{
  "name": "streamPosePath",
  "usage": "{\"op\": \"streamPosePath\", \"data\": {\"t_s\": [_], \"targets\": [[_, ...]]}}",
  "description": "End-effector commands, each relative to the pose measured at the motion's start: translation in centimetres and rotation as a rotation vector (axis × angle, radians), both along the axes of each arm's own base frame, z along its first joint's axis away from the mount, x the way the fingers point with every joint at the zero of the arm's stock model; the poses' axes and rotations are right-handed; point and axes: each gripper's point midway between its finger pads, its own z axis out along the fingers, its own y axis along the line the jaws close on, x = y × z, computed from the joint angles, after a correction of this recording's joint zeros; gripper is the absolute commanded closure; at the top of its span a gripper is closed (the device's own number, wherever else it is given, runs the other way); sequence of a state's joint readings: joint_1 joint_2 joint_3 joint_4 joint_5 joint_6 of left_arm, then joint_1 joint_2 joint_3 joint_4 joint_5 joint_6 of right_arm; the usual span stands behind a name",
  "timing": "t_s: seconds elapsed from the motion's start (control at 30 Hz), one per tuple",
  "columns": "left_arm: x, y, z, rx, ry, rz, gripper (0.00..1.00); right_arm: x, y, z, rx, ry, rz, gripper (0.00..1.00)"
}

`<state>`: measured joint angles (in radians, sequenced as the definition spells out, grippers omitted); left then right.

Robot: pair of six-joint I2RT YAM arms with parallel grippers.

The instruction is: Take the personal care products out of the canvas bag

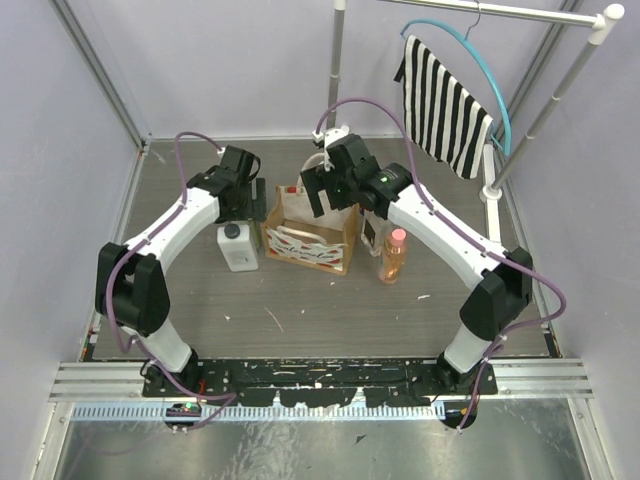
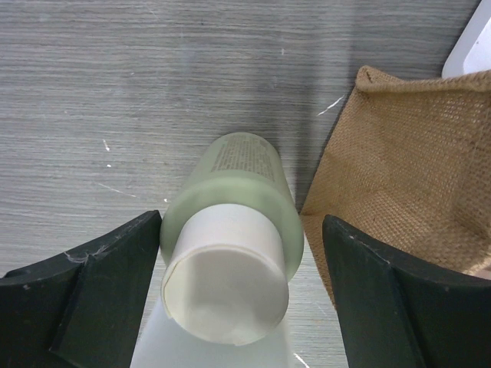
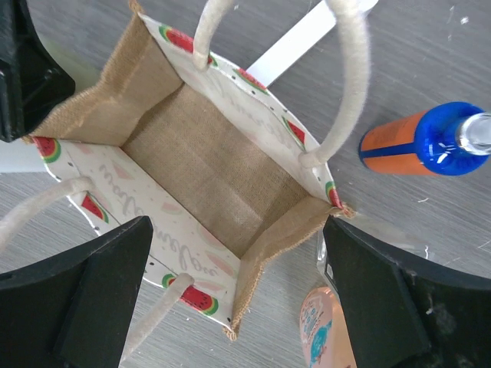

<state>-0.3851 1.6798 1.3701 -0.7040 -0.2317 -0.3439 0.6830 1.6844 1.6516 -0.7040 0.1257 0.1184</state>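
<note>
The canvas bag (image 1: pixel 308 238) stands open mid-table, and its inside (image 3: pixel 207 180) shows only bare fabric. My right gripper (image 1: pixel 330 195) hovers open above its mouth (image 3: pixel 236 226), holding nothing. Left of the bag, my left gripper (image 1: pixel 250 205) is open around an upright pale green bottle with a white cap (image 2: pixel 230 253); the right finger (image 2: pixel 383 299) stands apart from it. A white squarish bottle with a black cap (image 1: pixel 237 246) stands just in front. Right of the bag are an orange bottle with a pink cap (image 1: pixel 393 256), a clear one (image 1: pixel 370 234) and a blue-capped orange one (image 3: pixel 426 142).
A black-and-white striped cloth (image 1: pixel 445 90) hangs on a blue hanger from the white rack at the back right, whose foot (image 1: pixel 490 190) rests on the table. Lilac walls close in both sides. The bag's burlap side (image 2: pixel 399 192) is close to my left gripper's right finger.
</note>
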Motion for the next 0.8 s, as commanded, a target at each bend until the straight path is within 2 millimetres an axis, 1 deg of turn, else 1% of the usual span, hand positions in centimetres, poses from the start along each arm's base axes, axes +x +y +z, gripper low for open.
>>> {"op": "streamPosePath", "data": {"t_s": [0.0, 0.03, 0.07, 0.17, 0.27, 0.4, 0.47, 0.53, 0.6, 0.67, 0.73, 0.77], "targets": [[0.5, 0.3, 2.9, -0.011, -0.077, 0.017, 0.05, 0.7, -1.0, 6.6, 0.118, -0.167, -0.057, 0.00], [0.3, 0.4, 3.2, -0.010, -0.074, 0.023, 0.04, 0.8, -1.4, 6.9, 0.114, -0.176, -0.072, 0.00], [-0.1, 0.4, 3.6, -0.016, -0.066, 0.027, 0.01, 0.9, -1.8, 7.1, 0.109, -0.185, -0.089, 0.00], [-1.0, 0.5, 5.8, -0.044, -0.077, 0.038, 0.01, 1.3, -3.7, 8.0, 0.092, -0.218, -0.162, 0.00], [-1.9, 0.5, 9.2, -0.090, -0.150, 0.037, 0.01, 1.6, -5.6, 9.1, 0.116, -0.252, -0.214, 0.00], [-4.4, 0.5, 13.8, -0.173, -0.238, 0.009, 0.01, 1.2, -8.7, 11.4, 0.186, -0.350, -0.299, 0.00], [-5.8, 0.3, 15.3, -0.211, -0.263, -0.018, 0.01, 0.7, -9.7, 12.3, 0.226, -0.402, -0.311, 0.00], [-6.9, 0.4, 15.9, -0.210, -0.245, -0.028, 0.01, 0.3, -10.6, 12.7, 0.229, -0.439, -0.323, 0.00], [-7.8, 0.5, 16.2, -0.197, -0.222, -0.037, 0.01, 0.3, -11.1, 13.0, 0.213, -0.453, -0.324, 0.00], [-8.3, 0.5, 16.5, -0.193, -0.213, -0.040, 0.01, 0.4, -11.2, 12.5, 0.186, -0.432, -0.326, 0.00], [-8.3, 0.3, 16.4, -0.197, -0.212, -0.042, 0.01, 0.4, -10.9, 11.9, 0.181, -0.414, -0.317, 0.00], [-8.8, 0.3, 17.0, -0.213, -0.233, -0.043, 0.01, 0.3, -10.7, 12.0, 0.189, -0.411, -0.307, 0.00]]}}
